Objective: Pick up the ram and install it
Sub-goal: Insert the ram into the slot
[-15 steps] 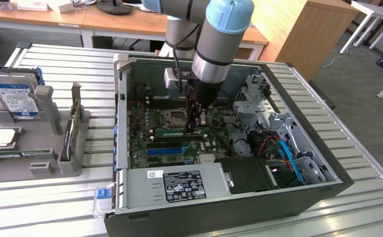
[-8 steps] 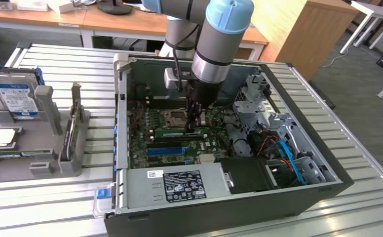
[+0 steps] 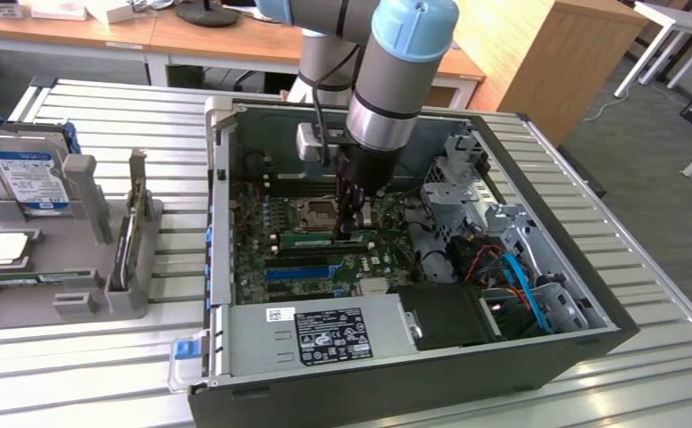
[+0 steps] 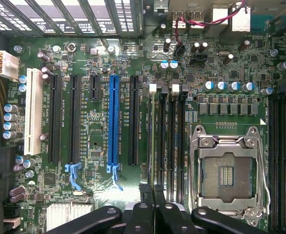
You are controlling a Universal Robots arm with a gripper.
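Bright even room light, soft shadow inside computer case (image 3: 382,403), sheen on table slats (image 3: 644,379)

Thing: thin green circuit-board ram stick (image 3: 322,239), carrying a pale label
Pose: standing on its long edge, lying across the exterior view
Place: sitting on the motherboard, just beside the processor socket

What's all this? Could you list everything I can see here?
table: one, silver, under everything
computer case: one, black, open, on the table
motherboard: one, green, inside the case
ram: one, green, on the motherboard at the gripper's tips
long slot: one, blue, on the motherboard
processor socket: one, silver, empty, on the motherboard
holder: one, grey, exterior view's left of case
hard drive: one, blue-labelled, in the holder
arm: one, grey-blue, reaching into the case
gripper: one, black, shut
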